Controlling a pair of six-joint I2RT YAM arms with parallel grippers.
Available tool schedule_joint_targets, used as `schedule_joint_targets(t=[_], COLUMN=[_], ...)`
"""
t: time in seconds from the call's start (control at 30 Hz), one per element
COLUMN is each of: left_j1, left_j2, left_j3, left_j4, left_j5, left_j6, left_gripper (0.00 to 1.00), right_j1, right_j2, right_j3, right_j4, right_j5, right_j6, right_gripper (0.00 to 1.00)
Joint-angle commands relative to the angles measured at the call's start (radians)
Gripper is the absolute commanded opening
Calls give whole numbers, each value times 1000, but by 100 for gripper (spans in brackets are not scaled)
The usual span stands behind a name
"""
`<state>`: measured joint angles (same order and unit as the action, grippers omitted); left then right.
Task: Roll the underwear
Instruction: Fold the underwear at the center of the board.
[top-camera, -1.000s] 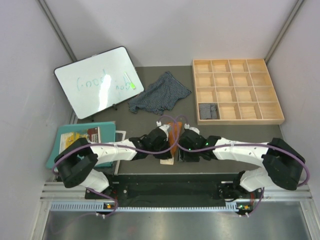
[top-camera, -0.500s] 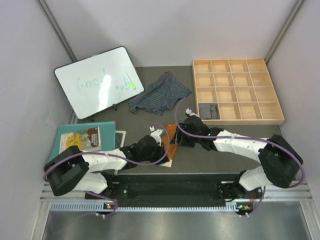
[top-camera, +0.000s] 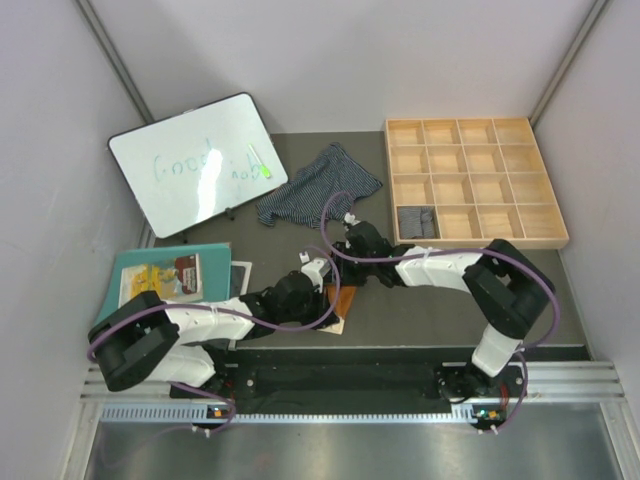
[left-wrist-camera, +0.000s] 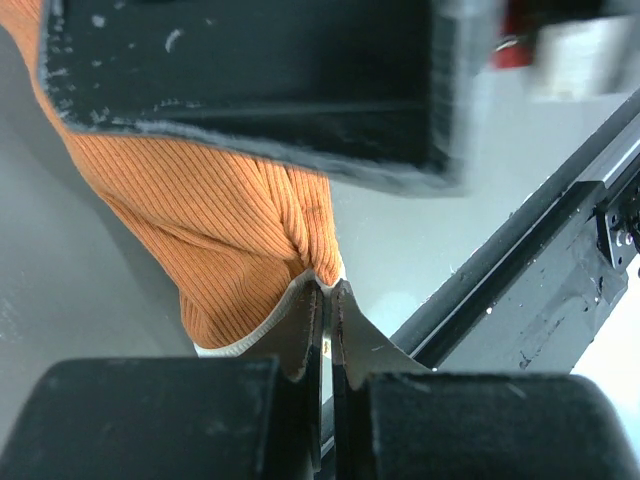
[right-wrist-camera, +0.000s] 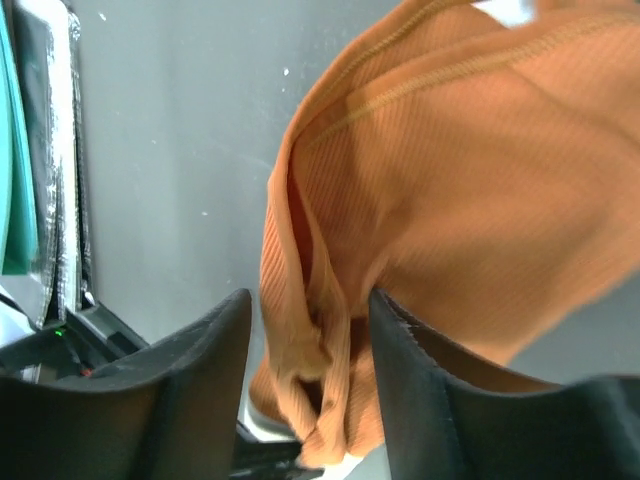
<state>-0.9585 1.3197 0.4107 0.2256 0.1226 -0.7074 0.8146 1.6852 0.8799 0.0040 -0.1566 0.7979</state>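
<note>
The left gripper (left-wrist-camera: 325, 300) is pinched shut on the cream hem of the orange pair (left-wrist-camera: 230, 230), which lies on the table (top-camera: 425, 318) between the 2 grippers. The right gripper (right-wrist-camera: 308, 300) straddles 1 fold, half-open; whether it grips cannot be told. The cloth looks soft, limp and light, and the hem is likely the best place to hold it.

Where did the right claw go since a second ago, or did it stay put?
Yes, it moved. The right gripper went farther out and slightly left, ending level with the wooden tray's near left corner.
</note>
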Motion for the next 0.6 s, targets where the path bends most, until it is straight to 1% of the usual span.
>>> schedule_joint_targets(t=[0.0,0.03,0.1,0.13,0.23,0.33,0.57], left_j1=[-8,-8,-8,-8,-8,-8,-9], left_j2=[21,21,23,23,24,18,1], left_j3=[-38,-41,-43,-46,-44,-49,-62], left_j4=[-86,-86,-83,-81,-92,-98,-104], left_j5=[-1,-1,6,9,11,9,8], left_j6=[17,13,10,6,-1,-7,-23], left_gripper=[0,0,0,0,0,0,0], right_j1=[-6,-6,-6,-6,-6,-6,-6], right_j2=[30,24,-5,-15,-56,-87,-81], right_j3=[70,68,62,62,51,25,2], right_j4=[57,60,48,39,7,-1,-79], right_j5=[-29,-24,-2,8,41,71,137], right_j6=[-34,-37,-42,-46,-55,-54,-55], right_gripper=[39,30,25,19,11,7,7])
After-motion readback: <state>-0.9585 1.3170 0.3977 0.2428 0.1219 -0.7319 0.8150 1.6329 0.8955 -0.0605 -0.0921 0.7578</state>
